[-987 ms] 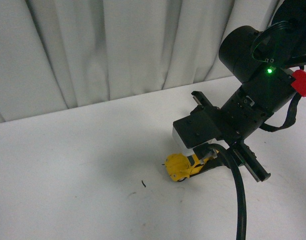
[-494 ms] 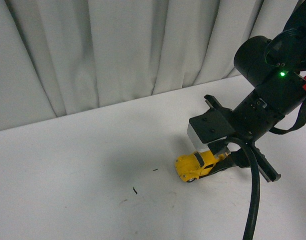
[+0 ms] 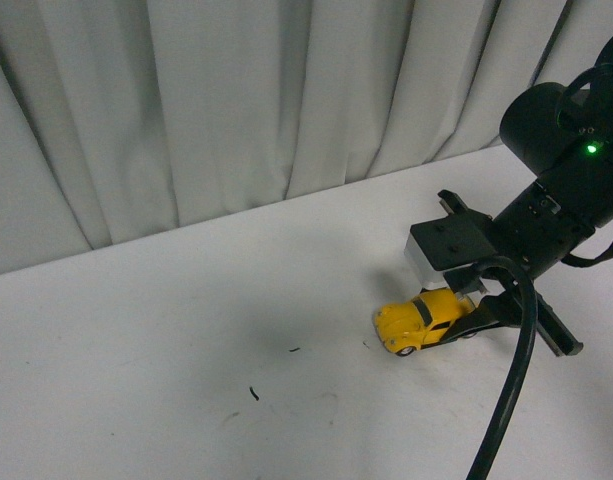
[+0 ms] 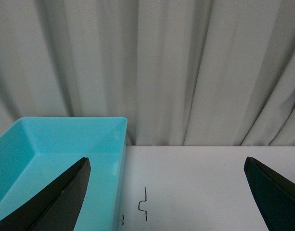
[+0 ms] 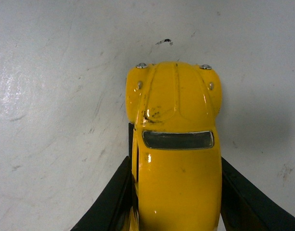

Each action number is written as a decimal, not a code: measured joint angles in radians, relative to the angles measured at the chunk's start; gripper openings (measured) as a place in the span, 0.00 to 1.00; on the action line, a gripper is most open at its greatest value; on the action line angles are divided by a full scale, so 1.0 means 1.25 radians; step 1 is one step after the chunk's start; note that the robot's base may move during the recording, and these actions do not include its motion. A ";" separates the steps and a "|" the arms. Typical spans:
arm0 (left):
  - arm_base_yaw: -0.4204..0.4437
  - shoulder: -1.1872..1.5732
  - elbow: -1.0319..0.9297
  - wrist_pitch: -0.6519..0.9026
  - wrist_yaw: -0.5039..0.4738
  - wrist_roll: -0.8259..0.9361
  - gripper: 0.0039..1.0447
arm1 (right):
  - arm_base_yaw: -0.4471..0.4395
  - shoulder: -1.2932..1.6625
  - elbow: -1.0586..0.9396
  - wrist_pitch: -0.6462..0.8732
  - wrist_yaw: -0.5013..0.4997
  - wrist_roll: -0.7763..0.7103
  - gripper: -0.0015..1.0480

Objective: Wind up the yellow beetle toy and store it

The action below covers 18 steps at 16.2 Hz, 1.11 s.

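The yellow beetle toy (image 3: 423, 320) sits low on the white table at the right, nose pointing left, its wheels at the table surface. My right gripper (image 3: 464, 318) is shut on its rear half. In the right wrist view the toy (image 5: 176, 144) fills the middle, with a black finger (image 5: 113, 202) pressed against each side of its body. My left gripper (image 4: 171, 202) is open and empty, its dark fingertips (image 4: 56, 202) spread wide above the table beside a turquoise bin (image 4: 56, 144). The left arm is out of the front view.
The white table (image 3: 186, 330) carries small black marks (image 3: 253, 393) left of the toy. A grey curtain (image 3: 236, 100) hangs behind the table's far edge. The right arm's black cable (image 3: 511, 380) loops down in front. A black squiggle (image 4: 143, 204) is drawn on the table by the bin.
My right gripper has carried the toy to the right across the table. The toy's nose still points left.
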 joint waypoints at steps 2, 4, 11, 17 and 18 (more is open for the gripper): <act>0.000 0.000 0.000 0.000 0.000 0.000 0.94 | -0.024 -0.010 -0.006 -0.012 0.014 -0.002 0.40; 0.000 0.000 0.000 0.000 0.000 0.000 0.94 | -0.056 -0.021 -0.013 -0.031 0.028 -0.002 0.40; 0.000 0.000 0.000 0.000 0.000 0.000 0.94 | -0.093 -0.038 -0.027 -0.051 0.047 -0.002 0.40; 0.000 0.000 0.000 0.000 0.000 0.000 0.94 | -0.086 -0.032 -0.036 -0.049 0.068 0.005 0.88; 0.000 0.000 0.000 0.000 0.000 0.000 0.94 | -0.086 -0.032 -0.036 -0.050 0.068 0.008 0.96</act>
